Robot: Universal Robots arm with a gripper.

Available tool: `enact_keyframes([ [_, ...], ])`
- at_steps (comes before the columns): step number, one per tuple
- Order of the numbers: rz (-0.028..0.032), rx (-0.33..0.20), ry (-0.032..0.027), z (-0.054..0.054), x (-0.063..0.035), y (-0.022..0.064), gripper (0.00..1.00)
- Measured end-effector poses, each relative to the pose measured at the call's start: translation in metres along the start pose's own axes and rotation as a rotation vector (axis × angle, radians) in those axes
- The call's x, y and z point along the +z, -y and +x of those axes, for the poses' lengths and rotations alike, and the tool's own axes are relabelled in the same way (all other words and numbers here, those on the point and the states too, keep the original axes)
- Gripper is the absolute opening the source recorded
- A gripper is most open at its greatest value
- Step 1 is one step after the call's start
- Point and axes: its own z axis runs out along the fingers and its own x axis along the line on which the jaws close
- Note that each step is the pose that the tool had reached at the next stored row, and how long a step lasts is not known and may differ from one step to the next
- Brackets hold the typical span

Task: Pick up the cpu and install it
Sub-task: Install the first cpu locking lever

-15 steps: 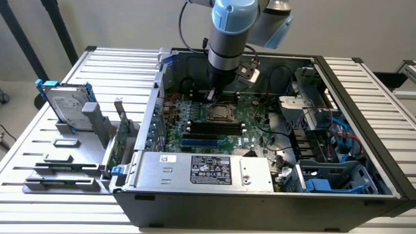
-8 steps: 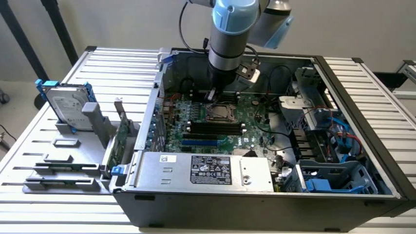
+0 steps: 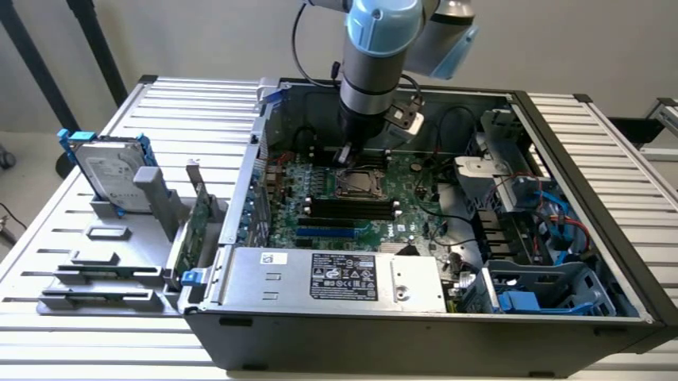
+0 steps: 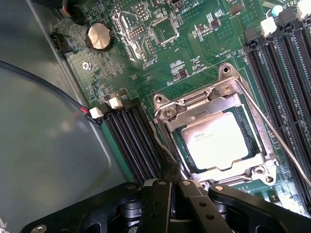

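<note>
The cpu (image 4: 217, 141), a small square chip with a dull silver top, lies flat in the motherboard socket (image 4: 167, 112), framed by the metal retention bracket. In the exterior view the socket (image 3: 364, 181) sits mid-board inside the open computer case. My gripper (image 4: 169, 183) is shut with nothing between its fingers, its tips just beside the socket's edge and off the chip. From outside, the gripper (image 3: 348, 154) hangs straight down from the arm, right behind the socket.
A thin socket lever (image 4: 272, 127) runs along one side of the socket. Black memory slots (image 4: 138, 138) flank it. The grey power supply box (image 3: 339, 278) fills the case front. A hard drive with blue rails (image 3: 106, 171) stands on a rack at the exterior view's left.
</note>
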Motion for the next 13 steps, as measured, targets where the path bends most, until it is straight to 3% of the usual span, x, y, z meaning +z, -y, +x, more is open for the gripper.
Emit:
enact_keyframes([
  [13,0.0008,0.000,0.0006,0.0030,0.0000,-0.0054,0.11],
])
